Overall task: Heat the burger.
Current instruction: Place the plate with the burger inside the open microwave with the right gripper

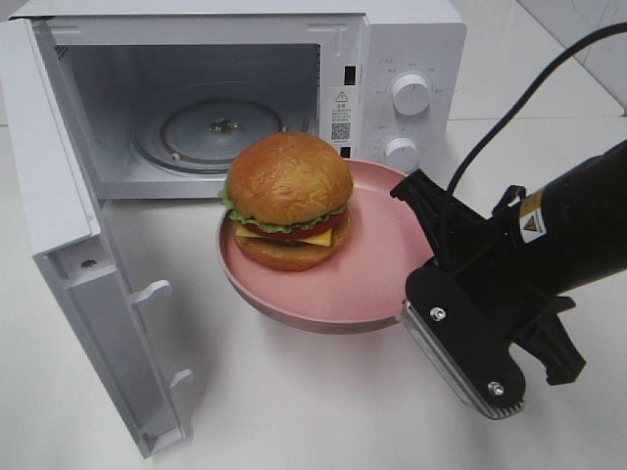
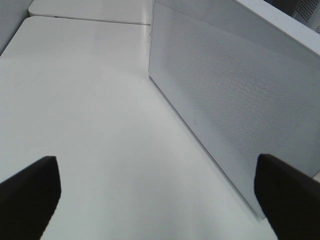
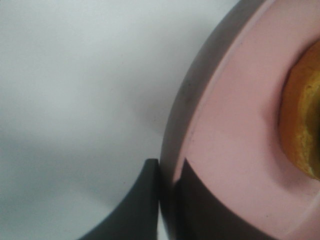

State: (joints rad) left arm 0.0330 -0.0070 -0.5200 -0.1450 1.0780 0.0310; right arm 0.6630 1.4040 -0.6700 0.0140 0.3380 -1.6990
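Right wrist view puts the right end effector [image 3: 167,172] on the rim of the pink plate [image 3: 235,150]. One dark finger lies on the outer side of the rim and the other on the inner side, so it is clenched on the plate's edge. A slice of the burger [image 3: 300,125] shows orange at the far side of the plate, well apart from the fingers.

From the exterior high view, the burger sits upright on the plate, on the half nearest the microwave [image 1: 411,39]. Its domed bun is on top, with lettuce, cheese and patty layers showing below. The plate is just in front of the microwave's open cavity, outside it, with the black right arm reaching in from the right and gripping the rim on the side away from the oven. A dark shadow runs under the plate's near edge; the plate is held off the white table.

The microwave door [image 1: 59,196] stands swung wide to the left. A glass turntable [image 1: 211,127] lies on the cavity floor, and two round knobs [image 1: 410,93] sit on the panel to the right.

Left wrist view shows the left end effector [image 2: 157,195] spread wide with nothing between its fingers, over the table beside the door's perforated outer face.
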